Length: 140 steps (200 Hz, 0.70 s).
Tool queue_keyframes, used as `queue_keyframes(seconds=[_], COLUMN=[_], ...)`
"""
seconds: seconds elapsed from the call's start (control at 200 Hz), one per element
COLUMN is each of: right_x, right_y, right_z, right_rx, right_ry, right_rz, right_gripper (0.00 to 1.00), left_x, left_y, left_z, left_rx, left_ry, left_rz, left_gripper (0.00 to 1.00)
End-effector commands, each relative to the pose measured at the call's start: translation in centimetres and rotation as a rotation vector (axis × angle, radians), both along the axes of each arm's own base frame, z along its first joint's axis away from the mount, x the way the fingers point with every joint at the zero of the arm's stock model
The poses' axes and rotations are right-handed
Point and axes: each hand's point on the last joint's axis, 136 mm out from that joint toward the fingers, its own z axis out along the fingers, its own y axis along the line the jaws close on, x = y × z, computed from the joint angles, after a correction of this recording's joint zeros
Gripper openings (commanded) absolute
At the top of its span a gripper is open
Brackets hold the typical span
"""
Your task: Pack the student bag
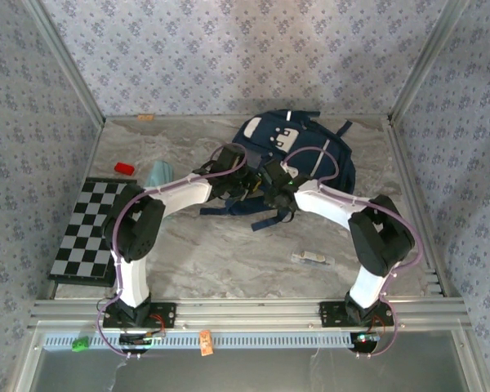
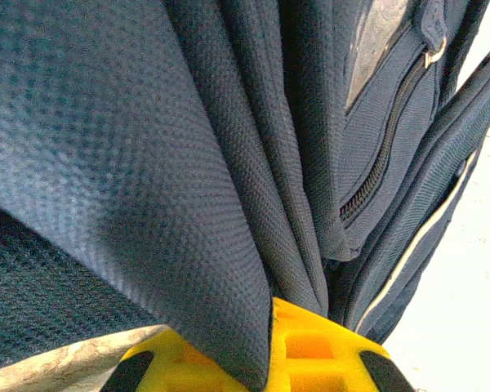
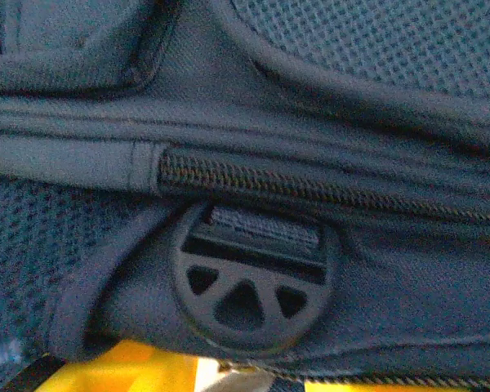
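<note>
The left gripper is pinched narrow on a fold of the student bag. The right gripper presses into the bag's near side just beside it, jaws hidden under fabric, so I cannot tell their state. The bag lies just beyond both, at the far edge of the table, right of middle.

Navy mesh-weave folds of the bag hang across most of the frame. At the bottom edge, 1 fold drops into the narrow gap between the 2 yellow jaws, which are closed onto it. To the right, a dark zipper runs diagonally, with a thin white stripe below it. The pale surface shows at far right.
</note>
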Motion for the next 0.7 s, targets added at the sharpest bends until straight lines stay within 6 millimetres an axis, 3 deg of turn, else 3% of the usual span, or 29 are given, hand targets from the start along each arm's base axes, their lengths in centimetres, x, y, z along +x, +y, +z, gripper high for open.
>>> queue_keyframes(seconds=[0.0,0.24,0.255,0.3,0.545,0.56,0.695], right_x=[2.0,0.9,0.2,-0.1,1.3,1.9,2.0], right_y=[-0.3,-2.0,-2.5,-2.8,-1.0,-0.6,-1.9], right_z=[1.3,3.3,2.4,2.0,1.4,2.3,2.6], right_rx=[-0.046,-0.106,-0.125,-0.130,-0.108,-0.099,-0.158], right_ry=[-0.059,-0.100,-0.077,-0.064,-0.068,-0.089,-0.091], right_rz=[-0.053,-0.039,-0.036,-0.032,0.057,0.058,0.033], right_gripper=[0.35,0.28,0.28,0.27,0.24,0.24,0.17], left_x=[-0.8,-0.9,-0.8,-0.8,-0.9,-0.8,-0.9], left_y=[-1.5,-0.8,-0.8,-0.7,-1.0,-0.9,-0.8], left_z=[5.7,5.9,6.0,6.0,6.2,6.2,6.3], left_rx=[-0.112,-0.074,-0.073,-0.072,-0.070,-0.070,-0.058], left_ry=[-0.090,-0.107,-0.109,-0.110,-0.112,-0.113,-0.119], left_rz=[-0.042,-0.040,-0.039,-0.037,-0.046,-0.045,-0.050], left_gripper=[0.00,0.00,0.00,0.00,0.00,0.00,0.00])
